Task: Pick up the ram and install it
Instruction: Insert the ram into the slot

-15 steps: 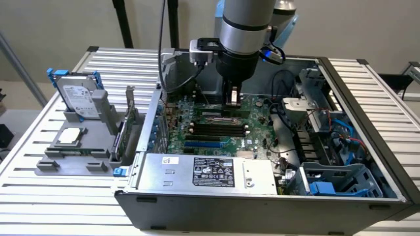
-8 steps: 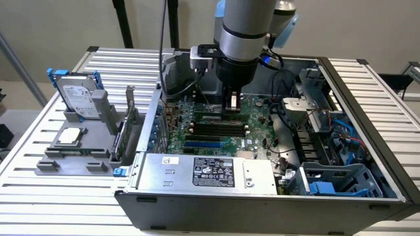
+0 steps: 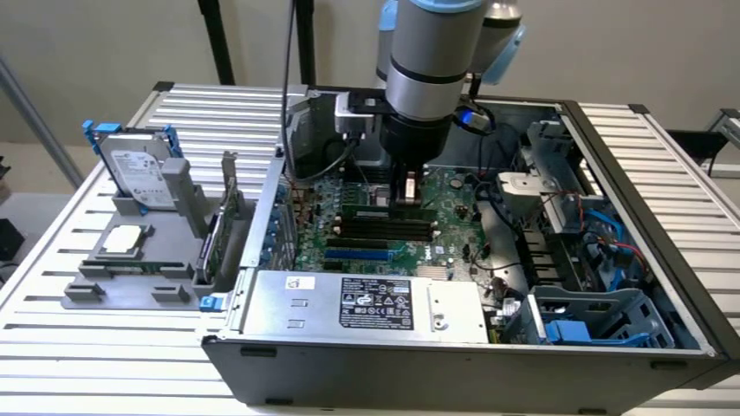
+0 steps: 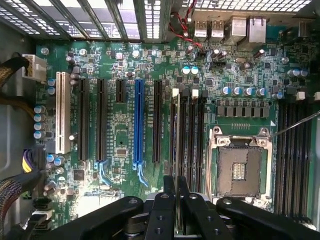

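I see the gripper (image 4: 176, 200) as matt black plastic or coated metal, its fingers (image 4: 164, 210) pinching the ram (image 4: 176, 140), a thin board seen edge-on. The motherboard (image 4: 125, 130) is glossy green laminate with shiny solder points; its slots (image 4: 82, 120) are smooth black plastic, one blue (image 4: 138, 122), one white (image 4: 62, 112). The processor socket (image 4: 240, 170) has a bright bare-metal frame. The computer case (image 3: 463, 364) is dull grey sheet metal; the table (image 3: 104, 347) is ribbed pale metal.
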Action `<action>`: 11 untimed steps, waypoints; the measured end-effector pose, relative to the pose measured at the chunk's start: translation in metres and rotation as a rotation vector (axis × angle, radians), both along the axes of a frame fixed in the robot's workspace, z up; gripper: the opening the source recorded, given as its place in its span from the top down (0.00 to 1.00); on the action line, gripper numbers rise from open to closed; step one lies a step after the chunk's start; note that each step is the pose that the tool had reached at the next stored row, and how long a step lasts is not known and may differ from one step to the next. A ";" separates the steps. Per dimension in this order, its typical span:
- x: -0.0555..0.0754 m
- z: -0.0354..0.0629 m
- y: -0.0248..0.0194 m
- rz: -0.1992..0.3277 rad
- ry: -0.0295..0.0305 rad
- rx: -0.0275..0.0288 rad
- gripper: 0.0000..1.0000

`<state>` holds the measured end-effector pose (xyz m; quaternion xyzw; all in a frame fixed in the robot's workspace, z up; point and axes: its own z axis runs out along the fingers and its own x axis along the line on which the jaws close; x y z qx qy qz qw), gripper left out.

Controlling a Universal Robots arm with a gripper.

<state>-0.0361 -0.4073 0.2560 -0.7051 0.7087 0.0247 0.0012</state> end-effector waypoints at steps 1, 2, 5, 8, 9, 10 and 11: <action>0.000 -0.0019 0.0000 0.000 0.0000 0.0000 0.86; 0.000 -0.0037 0.0000 0.000 -0.0001 -0.0001 0.86; 0.000 -0.0092 0.0000 0.000 -0.0001 -0.0010 0.86; 0.000 -0.0146 0.0000 0.000 -0.0001 -0.0027 0.86; 0.000 -0.0164 0.0000 0.000 -0.0002 -0.0040 0.86; 0.000 -0.0181 0.0000 0.000 -0.0003 -0.0057 0.86; 0.000 -0.0198 0.0000 0.000 -0.0005 -0.0074 0.86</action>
